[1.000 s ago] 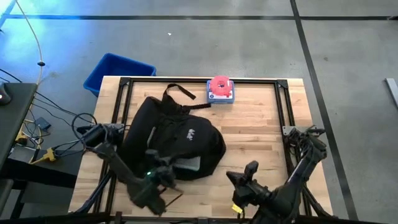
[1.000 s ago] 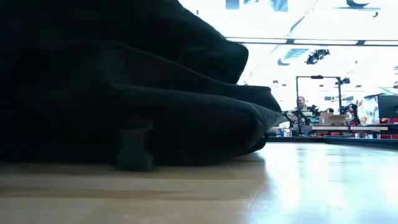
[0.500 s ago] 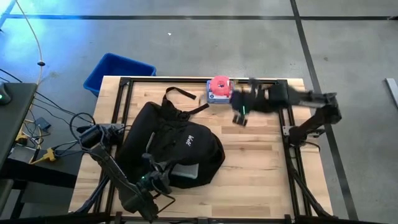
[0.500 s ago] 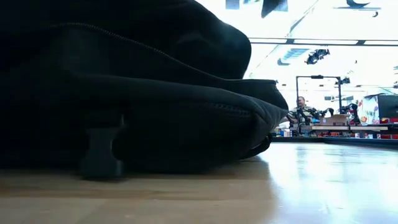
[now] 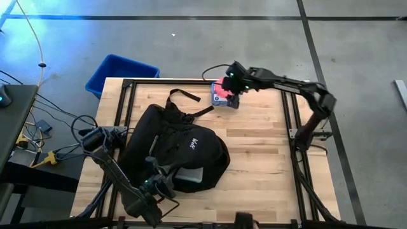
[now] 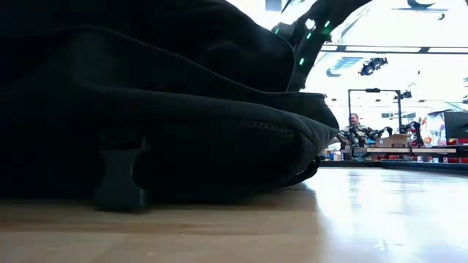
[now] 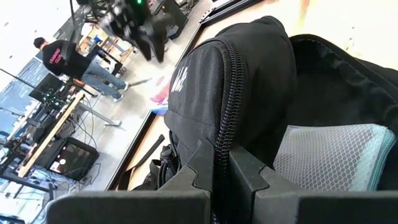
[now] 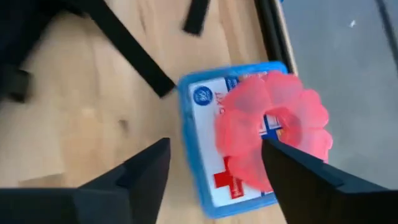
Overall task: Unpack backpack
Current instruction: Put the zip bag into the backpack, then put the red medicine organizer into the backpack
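The black backpack (image 5: 175, 149) lies flat on the wooden table's left half, and its bulk fills the low view (image 6: 146, 109). Its zip opening faces the near edge, and a grey mesh pouch (image 7: 329, 152) shows inside. My left gripper (image 5: 158, 184) is shut on the rim of that opening. At the far edge a pink ruffled ring (image 8: 270, 127) lies on a blue-rimmed first-aid box (image 5: 224, 97). My right gripper (image 8: 217, 171) hovers open above them, one finger over the ring and the other off to the side of the box. My left gripper pinches the zip-edged rim (image 7: 224, 134) of the backpack's opening between its two fingers. The fingers come from the table's near side, nearly level, and lie across the zip. The rim is raised off the pouch below, while the rest of the backpack rests on the table.
A blue plastic bin (image 5: 121, 73) stands on the floor past the table's far left corner. The backpack's straps (image 5: 184, 95) trail toward the far edge, close to the box. A black metal frame (image 5: 289, 114) runs around the tabletop. People and benches show in the room behind.
My right arm has swung fast from the table's near right corner to the far edge and tipped downward over the pink ring and box. The backpack's near part has shifted a little in my left gripper's hold, and its buckle has slid along the table.
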